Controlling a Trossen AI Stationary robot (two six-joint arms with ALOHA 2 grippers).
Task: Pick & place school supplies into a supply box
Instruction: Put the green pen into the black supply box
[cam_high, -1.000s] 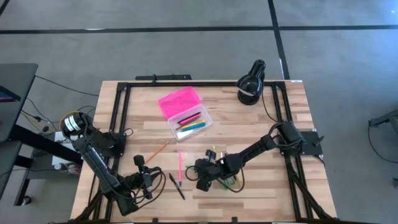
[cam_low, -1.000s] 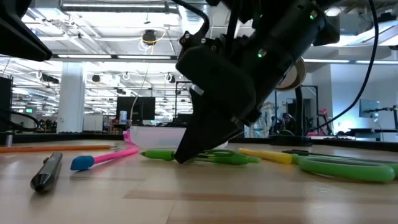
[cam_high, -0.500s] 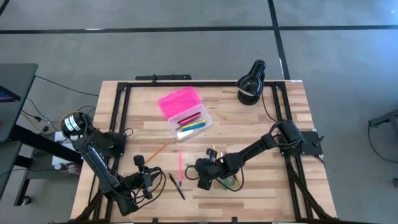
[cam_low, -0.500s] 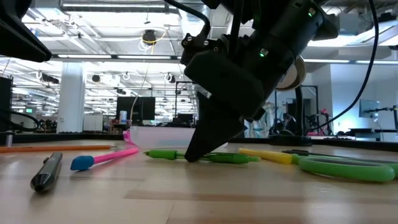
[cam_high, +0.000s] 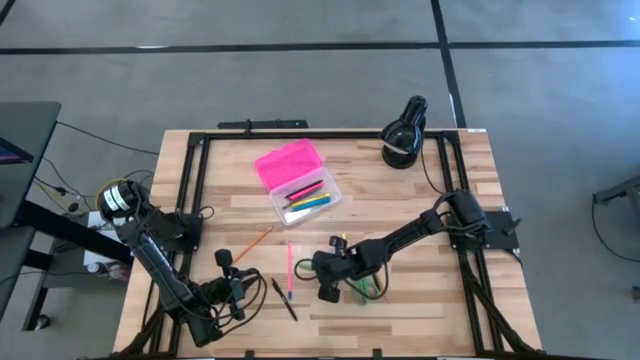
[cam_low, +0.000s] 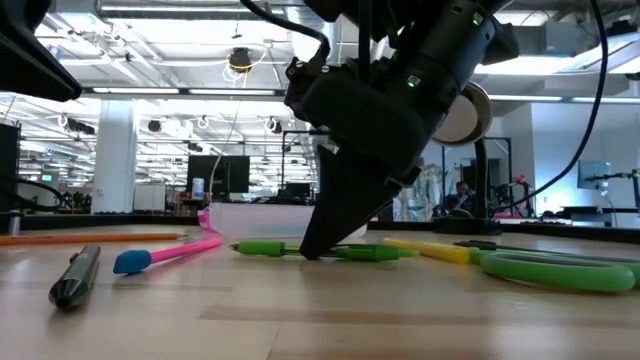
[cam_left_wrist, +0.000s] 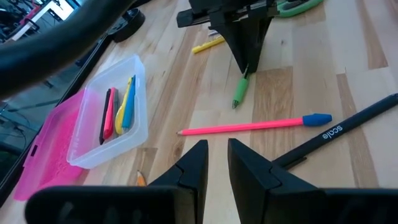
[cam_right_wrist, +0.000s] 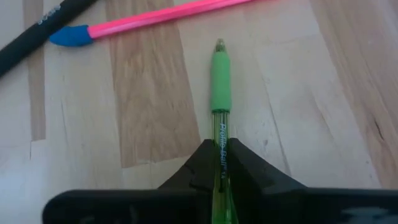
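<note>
My right gripper (cam_high: 328, 287) stands in the table's near middle, shut on a green pen (cam_right_wrist: 220, 81) that lies flat on the wood. A pink pencil (cam_high: 290, 268), a black pen (cam_high: 285, 299) and an orange pencil (cam_high: 255, 240) lie to its left. A yellow pen (cam_high: 341, 243) and green scissors (cam_high: 368, 291) lie by its right. The supply box (cam_high: 322, 200), with its pink lid (cam_high: 288, 163) open, holds several pens farther back. My left gripper (cam_left_wrist: 217, 163) waits at the near left with a narrow empty gap. My right gripper pinches the green pen's clear barrel (cam_right_wrist: 221, 138), just behind the green grip sleeve, between its two fingertips. The fingers (cam_low: 322, 240) come down from above at a slant, one on either side of the barrel. The pen (cam_low: 270, 248) lies level on the table.
A black round lamp-like object (cam_high: 404, 135) stands at the far right. Black frame rails (cam_high: 195, 170) run along the table's left, far and right edges. Bare wood (cam_high: 420, 310) lies near the front right.
My right gripper has shut its fingers on the green pen, staying low over the same spot. The pen still lies on the table.
</note>
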